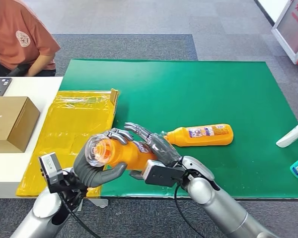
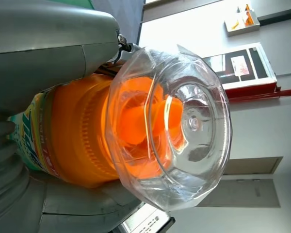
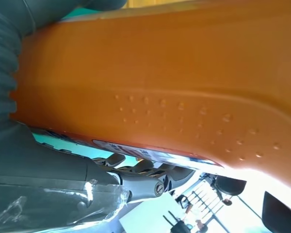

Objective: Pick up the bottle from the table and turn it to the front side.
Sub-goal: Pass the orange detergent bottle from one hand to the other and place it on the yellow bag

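Bottle [image 1: 119, 152]: was lifted off the green mat [image 1: 215, 94], tilted cap end up between both hands, clear cap toward the camera.
Left hand [image 1: 95, 166]: was wrapped around the cap end, thumb beneath.
Right hand [image 1: 155, 148]: fingers lay open over the body.
Advice: roll it slowly about its long axis, one hand gripping while the other regrips, until the label faces front.
Risk: smooth plastic might slip.

held bottle [image 1: 126, 152] label hidden by hands, person [image 1: 18, 37] cropped

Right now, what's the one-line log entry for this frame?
stage: bottle lifted | held bottle: both hands | left hand: cap end | right hand: body | second bottle: lying on green mat
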`<state>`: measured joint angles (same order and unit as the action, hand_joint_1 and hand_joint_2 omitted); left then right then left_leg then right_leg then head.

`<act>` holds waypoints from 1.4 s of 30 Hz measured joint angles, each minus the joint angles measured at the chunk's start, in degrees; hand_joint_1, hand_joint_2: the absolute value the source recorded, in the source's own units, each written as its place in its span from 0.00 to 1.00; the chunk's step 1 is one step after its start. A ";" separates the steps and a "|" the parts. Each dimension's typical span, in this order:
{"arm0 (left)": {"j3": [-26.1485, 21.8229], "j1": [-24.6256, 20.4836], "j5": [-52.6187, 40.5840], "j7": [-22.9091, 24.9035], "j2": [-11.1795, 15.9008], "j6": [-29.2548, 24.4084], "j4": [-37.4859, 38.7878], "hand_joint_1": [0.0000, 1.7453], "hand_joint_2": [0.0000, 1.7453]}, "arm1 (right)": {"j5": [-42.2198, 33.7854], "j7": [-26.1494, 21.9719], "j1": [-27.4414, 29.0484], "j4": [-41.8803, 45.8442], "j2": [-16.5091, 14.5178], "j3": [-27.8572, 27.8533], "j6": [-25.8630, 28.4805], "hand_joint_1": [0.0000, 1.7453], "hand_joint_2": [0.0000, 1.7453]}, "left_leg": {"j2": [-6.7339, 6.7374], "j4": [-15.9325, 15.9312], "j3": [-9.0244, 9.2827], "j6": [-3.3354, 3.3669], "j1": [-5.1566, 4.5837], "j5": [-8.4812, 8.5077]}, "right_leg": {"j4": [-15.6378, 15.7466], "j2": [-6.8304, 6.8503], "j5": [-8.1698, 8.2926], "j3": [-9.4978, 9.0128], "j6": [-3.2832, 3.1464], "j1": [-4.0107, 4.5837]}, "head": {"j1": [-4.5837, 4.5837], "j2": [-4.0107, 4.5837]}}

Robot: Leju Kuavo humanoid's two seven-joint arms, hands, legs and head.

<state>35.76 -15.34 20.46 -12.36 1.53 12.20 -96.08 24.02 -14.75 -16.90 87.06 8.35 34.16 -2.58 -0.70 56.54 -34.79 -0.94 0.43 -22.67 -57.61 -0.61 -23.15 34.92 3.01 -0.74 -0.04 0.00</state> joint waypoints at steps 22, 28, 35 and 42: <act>-3.11 2.47 -29.25 -3.70 0.43 -18.65 -1.14 1.00 1.00 | -0.63 1.70 3.56 2.01 0.00 -6.27 2.55 0.00 1.00 | 0.00 0.00 0.00 0.00 0.00 0.00 | 0.00 0.00 0.00 0.01 0.00 0.00 | 0.00 0.00; -6.02 3.82 -38.83 -3.85 0.43 -25.64 -1.14 1.00 1.00 | -0.19 2.30 5.34 3.97 0.00 -9.42 4.02 0.00 1.00 | 0.00 0.00 0.00 0.00 0.00 0.00 | 0.00 0.00 0.00 0.01 0.00 0.00 | 0.00 0.00; -8.62 5.38 -47.17 -3.18 0.45 -30.64 -1.11 1.00 1.00 | 0.21 2.57 7.39 6.10 0.00 -12.18 4.54 0.00 1.00 | 0.00 0.00 0.00 0.00 0.00 0.00 | 0.00 0.00 -0.01 0.02 0.00 0.00 | -0.01 0.00; -10.41 5.96 -64.43 2.14 0.62 -36.86 -0.25 1.00 1.00 | 0.58 2.70 8.63 7.97 0.00 -13.91 5.14 0.00 1.00 | 0.00 0.00 0.00 0.00 0.00 0.00 | 0.00 0.00 -0.01 0.01 0.00 0.00 | 0.00 0.00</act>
<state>25.35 -9.39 -43.98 -10.22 2.15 -24.66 -96.33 24.60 -12.05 -8.27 95.03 8.35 20.26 2.55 -0.70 56.54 -34.79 -0.94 0.43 -22.67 -57.61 -0.61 -23.16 34.93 3.01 -0.74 -0.04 0.00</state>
